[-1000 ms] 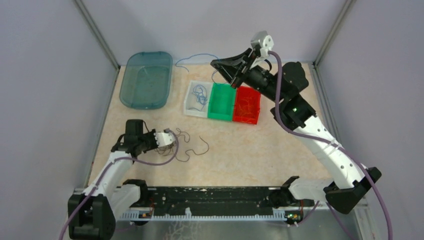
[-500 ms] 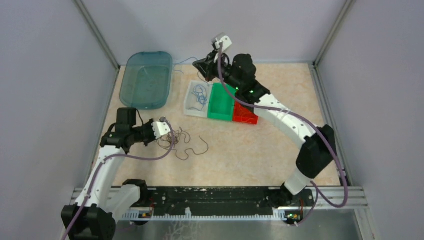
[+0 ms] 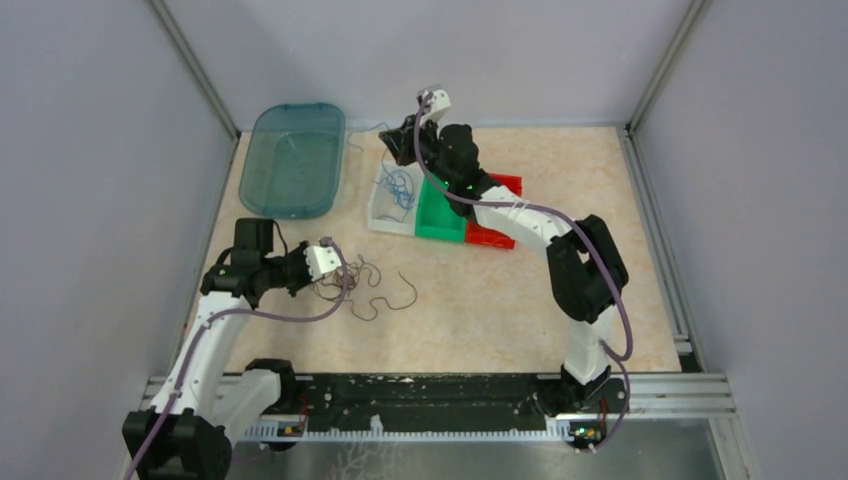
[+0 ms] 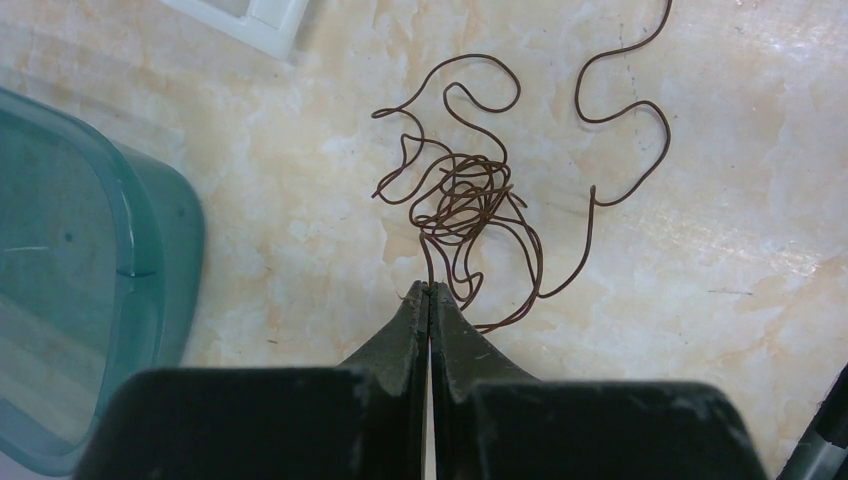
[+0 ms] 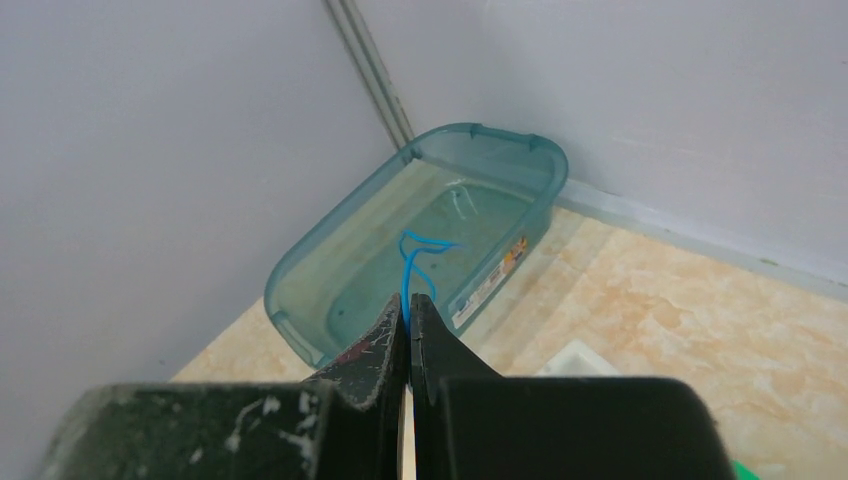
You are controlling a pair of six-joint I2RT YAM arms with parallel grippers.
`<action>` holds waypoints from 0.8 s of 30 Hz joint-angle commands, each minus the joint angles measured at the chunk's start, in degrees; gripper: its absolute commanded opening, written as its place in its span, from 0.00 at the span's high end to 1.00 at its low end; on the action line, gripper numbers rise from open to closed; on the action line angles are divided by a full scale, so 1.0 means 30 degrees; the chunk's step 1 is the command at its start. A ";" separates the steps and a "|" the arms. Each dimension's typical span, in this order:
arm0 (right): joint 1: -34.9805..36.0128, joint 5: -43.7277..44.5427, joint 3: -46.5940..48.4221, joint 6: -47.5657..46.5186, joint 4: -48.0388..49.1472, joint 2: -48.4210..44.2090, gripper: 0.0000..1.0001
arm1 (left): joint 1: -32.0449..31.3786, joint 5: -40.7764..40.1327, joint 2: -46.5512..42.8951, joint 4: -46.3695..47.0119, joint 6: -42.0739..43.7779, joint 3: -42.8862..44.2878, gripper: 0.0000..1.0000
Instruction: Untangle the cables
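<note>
Left wrist: cables (image 4: 465, 195) at pincer (image 4: 430, 290) tip

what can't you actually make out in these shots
Red bin: top view, the right arm covers most of it, contents hidden.
Blue wire: right wrist view, lower end vanishes inside the right end effector.
Brown wires: left wrist view, one loop cut off by the top edge.
Teal tub: left wrist view, cut by left edge.

"How many little bins?"
"Three: white bin (image 3: 385, 212), green bin (image 3: 440, 212), red bin (image 3: 492, 238)."
"Big tubs?"
"One tub (image 3: 293, 160)."
"Arms?"
"Two: left arm (image 3: 200, 330), right arm (image 3: 512, 213)."
"Wires?"
"Brown wires (image 4: 465, 195) in one bunch, blue wires (image 3: 398, 185) in another. Too tangled to count."
</note>
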 commanded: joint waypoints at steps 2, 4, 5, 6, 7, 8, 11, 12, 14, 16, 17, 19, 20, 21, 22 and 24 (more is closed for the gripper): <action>-0.0228 0.2189 -0.1144 0.0946 0.2518 0.0012 1.00 | 0.0070 0.0223 -0.0186 -0.0211 0.0293 -0.0127 0.98; -0.0321 0.2536 -0.2103 0.0780 0.2572 -0.0198 1.00 | 0.0067 0.0231 -0.0196 -0.0229 0.0325 -0.0126 0.98; -0.0382 0.2753 -0.2649 0.0661 0.2632 -0.0402 1.00 | 0.0071 0.0227 -0.0164 -0.0209 0.0352 -0.0152 0.98; -0.0459 0.2876 -0.3156 0.0581 0.2640 -0.0589 1.00 | 0.0068 0.0215 -0.0167 -0.0211 0.0359 -0.0141 0.98; -0.0531 0.3001 -0.3659 0.0505 0.2644 -0.0792 1.00 | 0.0067 0.0195 -0.0142 -0.0211 0.0382 -0.0143 0.98; -0.0565 0.3123 -0.4037 0.0404 0.2546 -0.0985 1.00 | 0.0082 0.0220 -0.0121 -0.0196 0.0378 -0.0136 0.98; -0.0604 0.4047 -0.4775 -0.0013 0.1495 -0.1487 1.00 | 0.0065 0.0139 -0.0060 -0.0125 0.0420 -0.0133 0.98; -0.0604 0.4286 -0.4867 -0.0148 0.1330 -0.1581 1.00 | 0.0081 0.0135 -0.0022 -0.0123 0.0401 -0.0143 0.98; -0.0602 0.4638 -0.4895 -0.0228 0.0835 -0.1685 1.00 | 0.0080 0.0163 0.0051 -0.0123 0.0420 -0.0070 0.98; -0.0582 0.4742 -0.4641 -0.0262 0.0498 -0.1583 1.00 | 0.0084 0.0206 0.0095 -0.0101 0.0404 -0.0015 0.98; -0.0575 0.4655 -0.4368 -0.0264 0.0256 -0.1410 1.00 | 0.0084 0.0224 0.0134 -0.0094 0.0388 0.0012 0.98; -0.0524 0.4493 -0.3572 -0.0362 -0.0558 -0.0869 1.00 | 0.0076 0.0265 0.0160 -0.0094 0.0369 0.0098 0.98; -0.0476 0.4448 -0.3114 -0.0514 -0.1029 -0.0530 1.00 | 0.0083 0.0242 0.0181 -0.0094 0.0365 0.0143 0.98; -0.0405 0.4424 -0.2757 -0.0632 -0.1392 -0.0154 1.00 | 0.0069 0.0213 0.0165 -0.0119 0.0354 0.0186 0.98; -0.0385 0.4377 -0.2485 -0.0683 -0.1632 0.0303 1.00 | 0.0082 0.0192 0.0159 -0.0122 0.0322 0.0213 0.98; -0.0329 0.4274 -0.2084 -0.0666 -0.1918 0.0961 1.00 | 0.0084 0.0125 0.0174 -0.0123 0.0339 0.0238 0.98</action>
